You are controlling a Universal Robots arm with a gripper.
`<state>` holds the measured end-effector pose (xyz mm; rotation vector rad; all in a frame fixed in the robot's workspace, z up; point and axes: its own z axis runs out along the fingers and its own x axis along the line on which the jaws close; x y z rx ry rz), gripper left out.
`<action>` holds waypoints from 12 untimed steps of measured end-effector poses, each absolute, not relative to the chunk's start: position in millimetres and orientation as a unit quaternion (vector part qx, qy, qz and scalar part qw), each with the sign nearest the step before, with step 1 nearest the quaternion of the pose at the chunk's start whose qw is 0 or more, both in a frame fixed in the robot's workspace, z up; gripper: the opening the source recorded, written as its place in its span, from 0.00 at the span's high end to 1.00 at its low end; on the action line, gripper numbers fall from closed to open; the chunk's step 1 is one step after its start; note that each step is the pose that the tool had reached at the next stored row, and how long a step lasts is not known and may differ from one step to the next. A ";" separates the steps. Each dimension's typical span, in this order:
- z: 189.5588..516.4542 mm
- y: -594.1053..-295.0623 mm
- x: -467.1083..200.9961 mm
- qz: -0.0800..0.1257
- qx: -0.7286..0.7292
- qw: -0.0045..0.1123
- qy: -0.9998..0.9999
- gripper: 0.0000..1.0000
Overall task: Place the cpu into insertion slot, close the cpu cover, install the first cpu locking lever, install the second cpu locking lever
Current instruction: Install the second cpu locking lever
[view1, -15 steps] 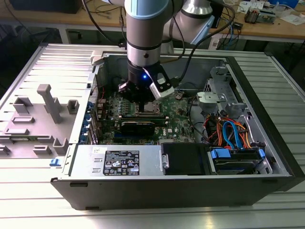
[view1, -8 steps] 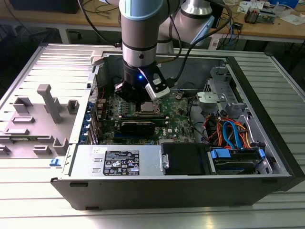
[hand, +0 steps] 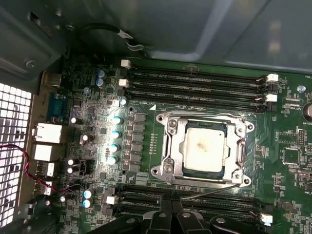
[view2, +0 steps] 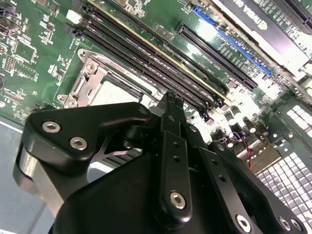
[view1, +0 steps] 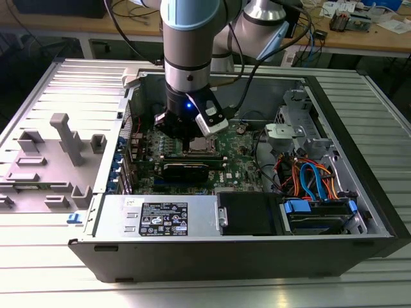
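Observation:
The cpu (hand: 204, 148), a pale silver square, lies in its socket on the green motherboard. The cpu cover (hand: 170, 146), a silver frame, lies flat around it. A thin wire locking lever (hand: 214, 191) slants from the socket's corner toward my gripper (hand: 170, 214). In the second wrist view my gripper (view2: 171, 99) has its black fingers pressed together, shut, with nothing seen between them, just beside the socket frame (view2: 90, 80). In the exterior view the gripper (view1: 189, 136) hangs low inside the open case, right over the socket (view1: 201, 146).
Black memory slots (hand: 195, 80) run along both sides of the socket. A long black card (view1: 185, 170) lies close by. Case walls (view1: 282, 86), a drive cage with cables (view1: 308, 179) and the power supply (view1: 160, 218) ring the board. A grey fixture plate (view1: 51, 160) stands at the exterior view's left.

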<state>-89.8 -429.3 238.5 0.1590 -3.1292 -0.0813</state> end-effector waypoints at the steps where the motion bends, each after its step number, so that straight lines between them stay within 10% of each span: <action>1: 235.5 -429.3 -89.8 -0.029 0.051 0.004 -0.998 0.89; 12: 224.1 -430.0 -91.0 -0.044 0.053 0.003 -0.998 0.89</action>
